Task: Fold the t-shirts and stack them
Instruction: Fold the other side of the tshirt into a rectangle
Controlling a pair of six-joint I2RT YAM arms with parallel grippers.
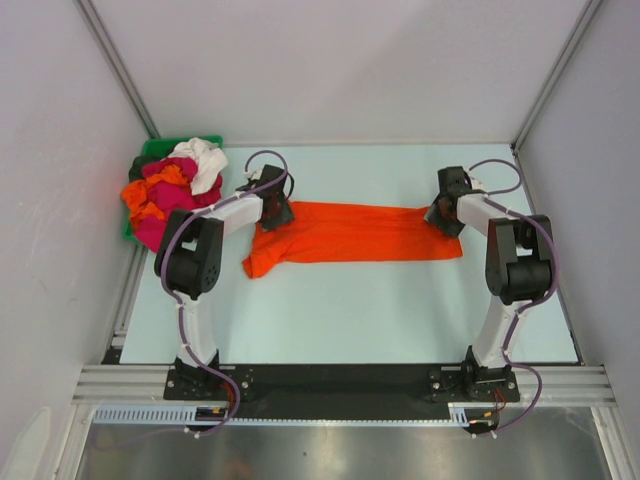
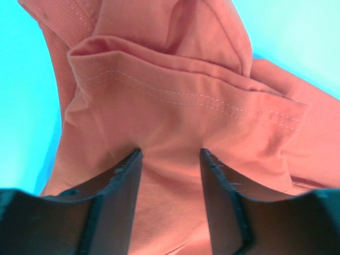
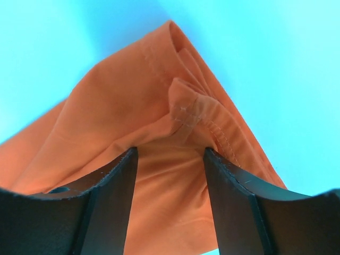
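A bright orange t-shirt [image 1: 350,232] lies stretched in a long band across the middle of the table. My left gripper [image 1: 277,212] is at its left end and my right gripper [image 1: 443,218] is at its right end. In the left wrist view the gripper [image 2: 170,154] is open, its jaws apart over a hemmed fold of the shirt [image 2: 180,95]. In the right wrist view the gripper [image 3: 170,151] is open too, with a hemmed corner of the shirt [image 3: 133,101] between and beyond the fingers. Neither gripper pinches the cloth.
A green bin [image 1: 150,150] stands at the back left, heaped with magenta [image 1: 170,215], orange and white [image 1: 205,160] shirts, close to the left arm. The pale table [image 1: 350,310] is walled by white panels and metal frame posts.
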